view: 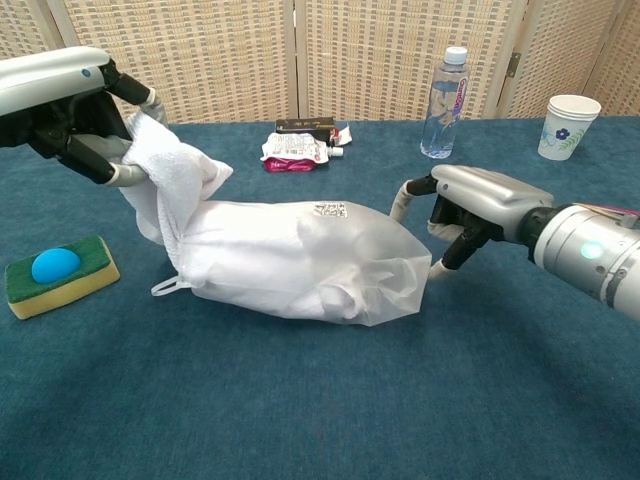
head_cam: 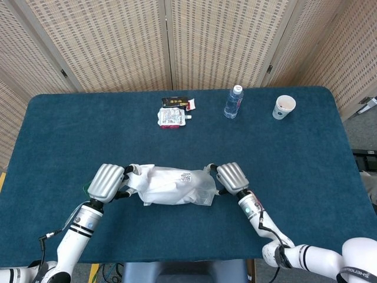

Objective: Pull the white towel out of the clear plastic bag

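Sponge: a yellow-and-green sponge (view: 60,273) with a blue blob on top lies on the blue table (head_cam: 294,153), at the far left in the chest view, apart from the bag.
Left hand: the left hand (head_cam: 107,181) is raised above the table at the bag's left end, its fingers closed around a bunched fold of the white towel (view: 165,180).
White towel: one end stands up out of the bag's mouth into that grip; the rest of it fills the bag and shows through the plastic.
Clear plastic bag: the clear plastic bag (head_cam: 188,187) lies on its side near the middle of the table, mouth to the left, closed end to the right, with a small printed label on its upper face.
Right hand: the right hand (view: 478,206) sits low at the bag's right end, fingers curled and spread, fingertips (view: 400,203) at the plastic; whether it grips the bag I cannot tell.
Pouch: a red-and-white pouch (head_cam: 172,117) lies toward the back of the table, touching a dark flat packet (head_cam: 175,101) behind it.
Water bottle: a water bottle (head_cam: 234,102) stands upright, right of the pouch.
Paper cup: a paper cup (head_cam: 284,107) stands upright, furthest right.
Backdrop: a woven folding screen (head_cam: 206,41) behind the table.
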Controlling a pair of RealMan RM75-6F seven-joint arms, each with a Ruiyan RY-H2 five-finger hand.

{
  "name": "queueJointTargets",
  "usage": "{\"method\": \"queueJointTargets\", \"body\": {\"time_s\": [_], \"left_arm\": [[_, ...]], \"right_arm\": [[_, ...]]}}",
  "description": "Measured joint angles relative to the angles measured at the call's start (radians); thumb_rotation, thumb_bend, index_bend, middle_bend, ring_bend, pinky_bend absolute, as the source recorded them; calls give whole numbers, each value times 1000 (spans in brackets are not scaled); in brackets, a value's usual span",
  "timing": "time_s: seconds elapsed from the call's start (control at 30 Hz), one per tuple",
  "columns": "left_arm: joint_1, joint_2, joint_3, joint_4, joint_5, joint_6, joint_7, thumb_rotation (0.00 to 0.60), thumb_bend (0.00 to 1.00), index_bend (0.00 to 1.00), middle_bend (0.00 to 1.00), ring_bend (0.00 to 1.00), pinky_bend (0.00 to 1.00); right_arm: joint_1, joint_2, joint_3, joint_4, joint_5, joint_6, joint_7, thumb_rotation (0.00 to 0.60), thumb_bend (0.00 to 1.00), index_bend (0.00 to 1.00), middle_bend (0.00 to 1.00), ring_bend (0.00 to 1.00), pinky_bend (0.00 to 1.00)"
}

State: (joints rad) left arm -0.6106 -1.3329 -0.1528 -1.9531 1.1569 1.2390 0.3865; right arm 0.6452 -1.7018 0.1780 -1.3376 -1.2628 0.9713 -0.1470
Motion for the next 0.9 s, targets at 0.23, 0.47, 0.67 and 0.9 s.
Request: {"method": "queueJointTargets", "body": {"time_s": [0.23, 0.47, 0.67, 0.9], "left_arm": [[10, 3, 4, 6, 7, -2, -7, 600, 454, 750, 1000, 1000, 1000], [18, 7, 5, 7, 10, -3, -11, 600, 453, 750, 1000, 1000, 1000], [27, 10, 5, 25, -3, -5, -13, 600, 454, 751, 1000, 1000, 1000], [48, 35, -10, 32, -49, -11, -73, 600, 453, 750, 1000, 1000, 1000]], "right_arm": [[17, -34, 6, 33, 20, -21, 2, 600, 301, 567, 1000, 1000, 1000], [17, -49, 1, 56, 18, -14, 8, 600, 457, 674, 1000, 1000, 1000], [4, -19, -8, 53, 20, -7, -2, 600, 491, 699, 1000, 1000, 1000], [-35, 67, -19, 28, 32, 20, -13, 600, 495, 702, 1000, 1000, 1000]]}}
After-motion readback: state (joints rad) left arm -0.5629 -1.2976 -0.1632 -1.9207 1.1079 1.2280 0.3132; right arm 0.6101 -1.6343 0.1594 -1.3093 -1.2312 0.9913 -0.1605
